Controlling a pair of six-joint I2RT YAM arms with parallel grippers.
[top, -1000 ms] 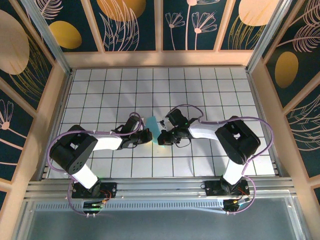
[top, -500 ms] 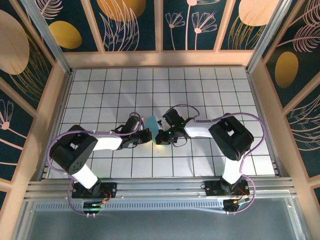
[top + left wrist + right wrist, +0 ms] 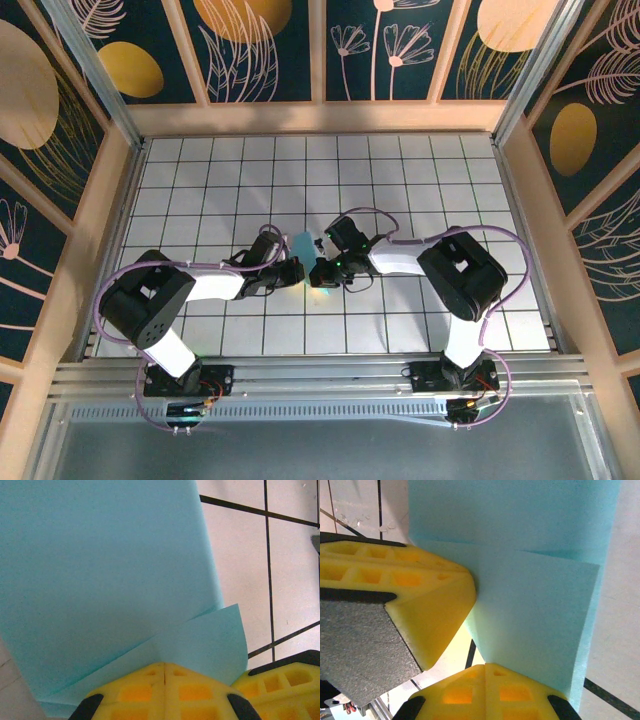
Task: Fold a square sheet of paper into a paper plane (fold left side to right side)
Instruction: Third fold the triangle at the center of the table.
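Note:
The square sheet of paper [image 3: 302, 246] is light teal and lies folded in layers between my two arms, mid-table. My left gripper [image 3: 297, 272] is shut on its near edge; in the left wrist view the paper [image 3: 100, 570] rises from the closed yellow tips [image 3: 164, 666], with a lower flap spreading right. My right gripper [image 3: 320, 273] sits just beside it, shut on the same paper [image 3: 535, 605] at its closed tips [image 3: 486, 667]. The two grippers almost touch. A paper plane is out of view.
The white tiled table [image 3: 420, 190] with black grid lines is ringed by a wooden frame [image 3: 320, 115] and patterned walls. Purple cables loop over both arms. The other gripper's yellow fingers crowd each wrist view: right fingers [image 3: 285, 685], left fingers [image 3: 420, 595].
My right gripper has slid a little to the left, closing in on the left gripper. The left arm has stayed put, and both stay shut on the paper.

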